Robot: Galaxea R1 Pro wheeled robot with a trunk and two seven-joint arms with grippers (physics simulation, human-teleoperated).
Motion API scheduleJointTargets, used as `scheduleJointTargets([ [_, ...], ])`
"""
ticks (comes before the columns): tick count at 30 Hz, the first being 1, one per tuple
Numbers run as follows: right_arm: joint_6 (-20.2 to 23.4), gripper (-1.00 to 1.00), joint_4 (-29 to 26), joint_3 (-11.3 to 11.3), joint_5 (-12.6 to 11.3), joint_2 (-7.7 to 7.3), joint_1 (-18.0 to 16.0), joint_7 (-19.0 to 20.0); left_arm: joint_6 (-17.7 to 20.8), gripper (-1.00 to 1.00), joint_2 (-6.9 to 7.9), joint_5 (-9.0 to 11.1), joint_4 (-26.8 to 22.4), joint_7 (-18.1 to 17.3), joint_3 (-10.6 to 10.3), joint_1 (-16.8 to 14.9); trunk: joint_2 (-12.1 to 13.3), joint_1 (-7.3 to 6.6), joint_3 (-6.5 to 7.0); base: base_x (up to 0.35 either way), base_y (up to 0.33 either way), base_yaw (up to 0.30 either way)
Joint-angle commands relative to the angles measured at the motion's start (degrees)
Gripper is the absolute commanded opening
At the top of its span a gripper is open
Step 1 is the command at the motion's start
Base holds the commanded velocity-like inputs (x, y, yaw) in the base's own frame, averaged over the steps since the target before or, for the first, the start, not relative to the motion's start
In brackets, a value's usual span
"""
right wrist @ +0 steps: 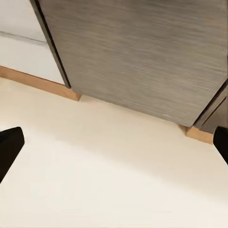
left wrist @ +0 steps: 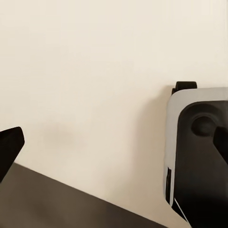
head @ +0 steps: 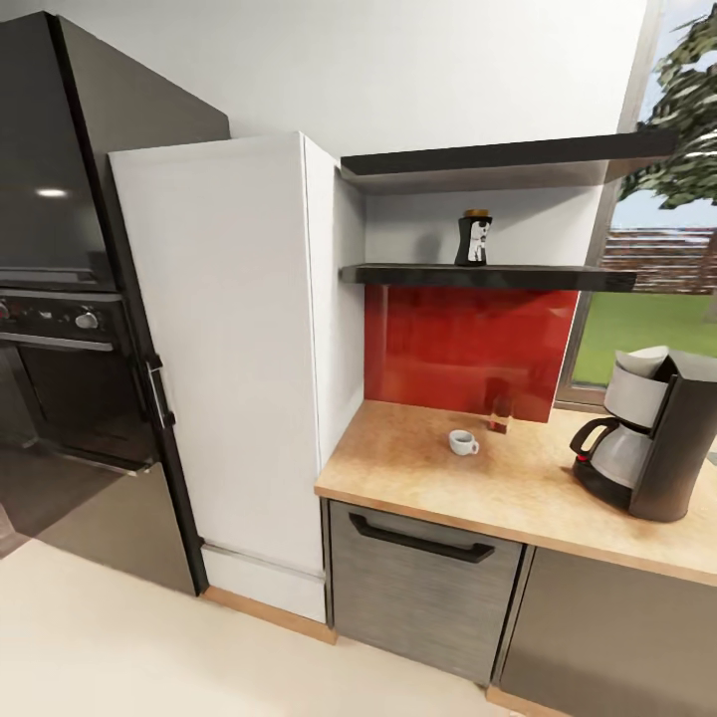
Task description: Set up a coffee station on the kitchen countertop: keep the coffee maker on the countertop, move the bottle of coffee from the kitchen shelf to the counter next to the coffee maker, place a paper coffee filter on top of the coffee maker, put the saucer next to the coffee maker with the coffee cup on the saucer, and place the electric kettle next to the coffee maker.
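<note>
Head view: coffee bottle on shelf; cup, coffee maker on desk. Left pincer and right pincer spread wide, empty.

A black oven stands left of a tall white cabinet.

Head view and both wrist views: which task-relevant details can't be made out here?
- Coffee maker: cut off by the head view's right edge, so its far side is hidden.
- Bottle of coffee on the shelf: too small to read any label.
- Coffee cup: too small to tell its contents.
- Left end effector and right end effector: just fingertip corners show at the frame edges.
</note>
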Motion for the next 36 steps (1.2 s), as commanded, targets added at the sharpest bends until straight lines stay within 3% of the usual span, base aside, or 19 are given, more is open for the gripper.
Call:
scheduleJointTargets([
  [1,-0.6,1.00,-2.0,0.2,0.0,1.27,0.0,-0.1,0.0,1.00,-0.10,0.3,0.0,0.1,-0.5,0.0,0.0,0.02,-0.03,0.000,0.000,0.000],
  [7,-1.2,1.00,-12.1,0.6,0.1,5.85,-0.9,-0.1,0.2,1.00,-0.41,0.3,0.0,0.1,-0.5,0.0,0.0,0.02,-0.03,0.000,0.000,0.000],
  [9,-1.2,1.00,-15.1,0.6,0.3,6.74,-2.0,-0.1,0.2,1.00,-0.38,0.4,0.0,0.1,-0.3,0.0,0.0,0.02,-0.03,0.000,0.000,0.000],
  [10,-1.2,1.00,-20.3,1.9,1.8,6.74,-3.9,-0.1,0.6,1.00,-0.36,0.5,0.0,0.1,-0.1,0.0,0.0,0.02,-0.03,0.000,0.000,0.000],
  [14,-1.2,1.00,-25.9,7.0,3.8,6.74,-5.1,-0.4,0.6,1.00,-0.38,0.5,0.1,0.1,-0.1,0.0,0.0,0.02,-0.03,0.000,0.000,0.000],
  [16,-1.0,1.00,-31.0,10.2,4.5,6.74,-6.7,-2.6,0.5,1.00,-0.11,0.7,0.3,0.1,0.0,0.0,0.0,0.02,-0.03,0.000,0.000,0.000],
  [17,-0.7,1.00,-34.4,12.2,4.7,6.74,-8.8,-6.1,0.4,1.00,0.04,0.8,0.6,0.1,0.1,0.0,0.0,0.02,-0.03,0.000,0.000,0.000],
  [20,1.3,1.00,-37.8,14.3,4.8,6.74,-13.5,-12.5,0.2,1.00,-0.42,1.0,0.9,0.1,0.1,0.1,0.0,0.02,-0.03,0.000,0.000,0.000],
  [21,5.6,1.00,-40.0,14.9,4.8,6.74,-18.7,-17.2,0.2,1.00,-0.74,1.0,0.9,0.1,0.2,0.1,0.0,0.02,-0.03,0.000,0.000,0.000],
  [30,23.1,1.00,-41.8,14.8,4.6,6.74,-38.5,-25.5,-0.1,1.00,-0.63,1.1,1.0,0.1,0.2,1.1,0.0,0.02,-0.03,0.000,0.000,0.000],
  [33,29.6,1.00,-41.7,13.6,4.6,6.74,-47.3,-26.5,-0.4,1.00,-0.74,1.1,1.0,0.1,0.2,1.3,0.0,0.02,-0.03,0.000,0.000,0.000],
  [36,36.0,1.00,-40.4,8.4,4.5,6.74,-55.9,-26.7,-0.4,1.00,-0.84,1.1,1.0,0.0,0.2,1.3,0.0,0.02,-0.03,0.000,0.000,0.000],
])
